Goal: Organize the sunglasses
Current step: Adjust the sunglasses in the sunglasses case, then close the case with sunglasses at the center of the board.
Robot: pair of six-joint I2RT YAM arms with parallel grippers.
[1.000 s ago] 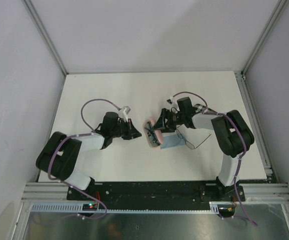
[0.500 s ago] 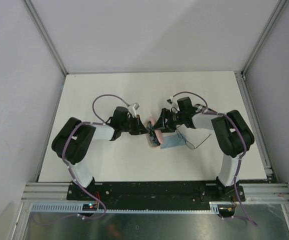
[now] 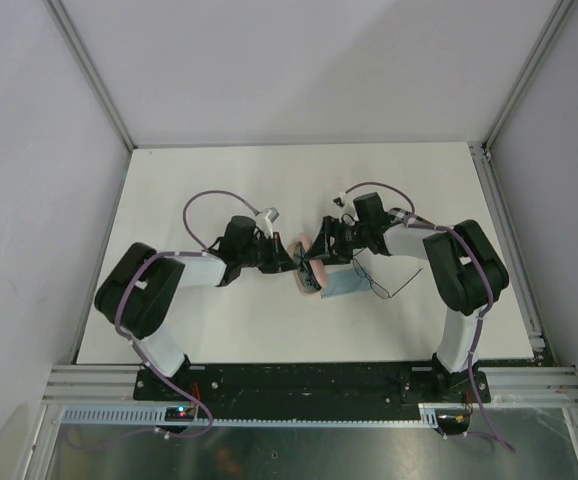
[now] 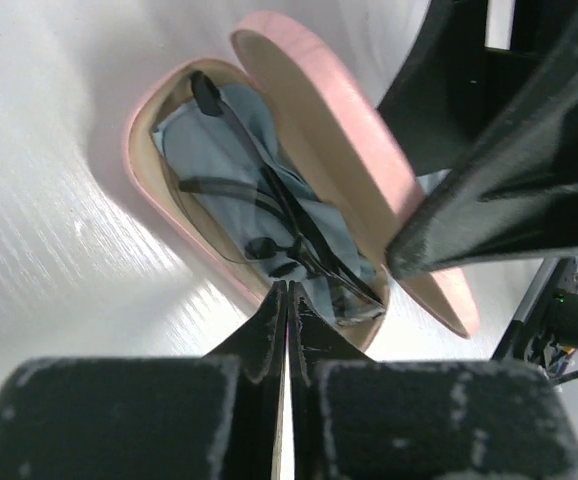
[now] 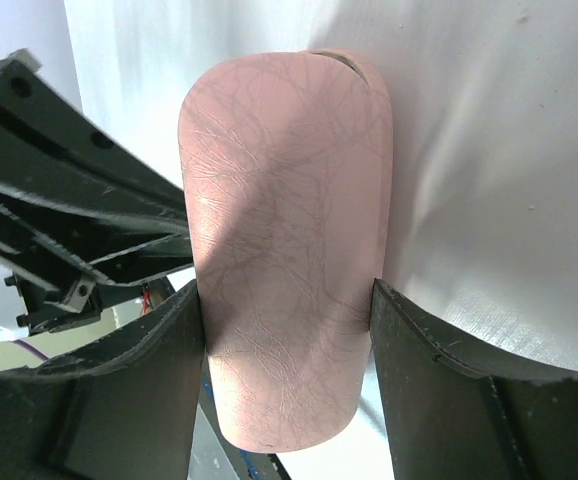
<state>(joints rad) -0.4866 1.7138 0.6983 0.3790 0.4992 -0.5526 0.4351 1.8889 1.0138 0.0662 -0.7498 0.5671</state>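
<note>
A pink glasses case (image 3: pixel 307 272) lies open mid-table. In the left wrist view a black-rimmed pair of sunglasses (image 4: pixel 274 215) rests inside it on a light blue cloth (image 4: pixel 209 140). My left gripper (image 4: pixel 287 290) is shut with nothing between its fingers, its tips at the case's near rim. My right gripper (image 5: pixel 287 305) is shut on the raised pink lid (image 5: pixel 284 220), one finger on each side. From above, the left gripper (image 3: pixel 291 259) and right gripper (image 3: pixel 319 252) face each other across the case. A second, wire-framed pair of sunglasses (image 3: pixel 381 286) lies on the table to the right.
A light blue cloth (image 3: pixel 343 287) lies flat beside the case, partly under the wire pair. White table (image 3: pixel 209 190) spreads behind and to both sides, ringed by metal rails. The right arm's black links (image 5: pixel 59 210) stand close behind the lid.
My left arm has swung right from open table to the case, bringing its shut tips to the rim. The right arm and the lid have stayed put.
</note>
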